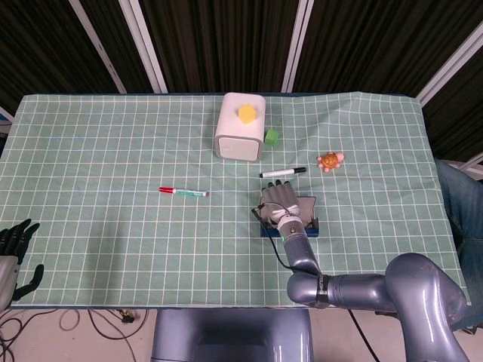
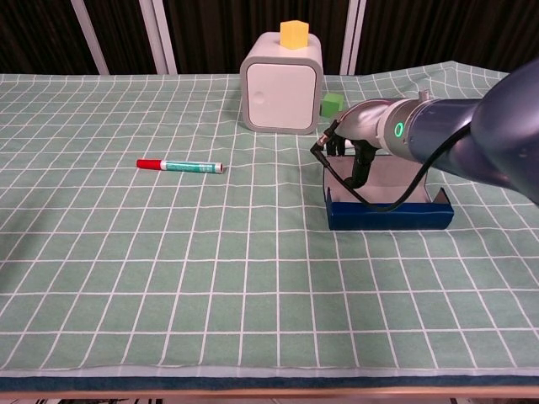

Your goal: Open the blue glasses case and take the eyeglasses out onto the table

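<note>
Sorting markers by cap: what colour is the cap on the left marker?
Red, on the left marker; clearest in the chest view.

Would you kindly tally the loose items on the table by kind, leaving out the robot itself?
Marker pens: 2, a red-capped one and a black-capped one
Small blocks: 2, a yellow one and a green one
White box: 1
Blue glasses case: 1
Orange toy: 1
Total: 7
</note>
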`<state>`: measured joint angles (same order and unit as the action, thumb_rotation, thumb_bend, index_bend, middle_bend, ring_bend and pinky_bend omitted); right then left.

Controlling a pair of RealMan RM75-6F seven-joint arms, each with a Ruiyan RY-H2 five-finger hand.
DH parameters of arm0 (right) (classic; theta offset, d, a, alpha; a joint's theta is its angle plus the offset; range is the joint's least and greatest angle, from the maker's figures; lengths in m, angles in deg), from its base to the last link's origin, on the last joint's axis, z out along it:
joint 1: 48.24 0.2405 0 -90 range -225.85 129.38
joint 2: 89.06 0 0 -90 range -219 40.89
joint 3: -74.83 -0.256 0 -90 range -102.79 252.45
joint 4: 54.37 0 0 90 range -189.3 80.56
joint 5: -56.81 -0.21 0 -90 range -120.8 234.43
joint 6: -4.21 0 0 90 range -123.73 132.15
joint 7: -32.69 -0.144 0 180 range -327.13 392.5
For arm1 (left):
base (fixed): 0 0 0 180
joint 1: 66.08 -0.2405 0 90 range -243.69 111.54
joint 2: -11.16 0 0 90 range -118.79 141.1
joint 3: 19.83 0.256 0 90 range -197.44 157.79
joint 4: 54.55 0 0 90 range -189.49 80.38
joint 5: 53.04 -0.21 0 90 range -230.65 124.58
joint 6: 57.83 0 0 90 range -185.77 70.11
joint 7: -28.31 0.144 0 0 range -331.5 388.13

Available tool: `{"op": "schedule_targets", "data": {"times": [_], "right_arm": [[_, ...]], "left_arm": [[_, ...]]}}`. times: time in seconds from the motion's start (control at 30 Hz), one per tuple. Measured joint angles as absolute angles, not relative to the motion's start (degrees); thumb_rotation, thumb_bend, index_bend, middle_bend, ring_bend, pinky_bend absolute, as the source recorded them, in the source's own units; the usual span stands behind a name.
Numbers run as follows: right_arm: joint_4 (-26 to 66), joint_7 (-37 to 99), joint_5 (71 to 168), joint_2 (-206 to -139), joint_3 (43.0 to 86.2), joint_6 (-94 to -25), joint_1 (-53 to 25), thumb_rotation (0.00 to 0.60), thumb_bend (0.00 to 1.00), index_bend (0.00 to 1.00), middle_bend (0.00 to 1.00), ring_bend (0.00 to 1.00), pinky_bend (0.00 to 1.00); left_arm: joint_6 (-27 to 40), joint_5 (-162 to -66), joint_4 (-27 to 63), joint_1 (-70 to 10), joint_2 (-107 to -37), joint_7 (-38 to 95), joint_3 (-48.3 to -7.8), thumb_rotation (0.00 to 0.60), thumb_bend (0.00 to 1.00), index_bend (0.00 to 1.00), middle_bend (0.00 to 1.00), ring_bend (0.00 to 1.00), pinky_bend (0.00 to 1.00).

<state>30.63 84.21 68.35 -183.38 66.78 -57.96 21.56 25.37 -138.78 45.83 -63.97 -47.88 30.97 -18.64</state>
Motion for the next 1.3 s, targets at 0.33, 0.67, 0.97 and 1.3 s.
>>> {"op": "schedule_targets", "data": {"times": [0.33,0.67,0.97,1.3], "right_arm": [[33.41,82.26,71.24,-180.74,64.31,-58.93,19.55,0.6,0.25,0.3,0.18,0.13,0.24],[42.13,80.28,72.59,-172.17,62.71,-59.85,16.36,0.6,0.23,0.26,0.15,0.11,0.23],[49.08,77.18,80.7,-166.73,66.64,-63.41,10.41,0.6,0.14,0.19,0.11,0.08,0.23],[50.29,70.84,89.96,-166.63,72.27,-69.61,0.9,0.6,0.12,0.16,0.1,0.07,0.23]], "left_arm": [[25.36,-138.81,45.8,-63.96,-47.88,30.92,-18.64,0.6,0.45,0.02,0.0,0.0,0.0],[25.56,-138.92,45.8,-64.01,-47.97,31.0,-18.67,0.6,0.45,0.02,0.0,0.0,0.0],[25.55,-138.9,45.84,-63.99,-48.06,31.27,-18.68,0.6,0.45,0.02,0.0,0.0,0.0],[25.52,-138.89,45.88,-64.0,-48.22,31.6,-18.63,0.6,0.45,0.02,0.0,0.0,0.0]]}}
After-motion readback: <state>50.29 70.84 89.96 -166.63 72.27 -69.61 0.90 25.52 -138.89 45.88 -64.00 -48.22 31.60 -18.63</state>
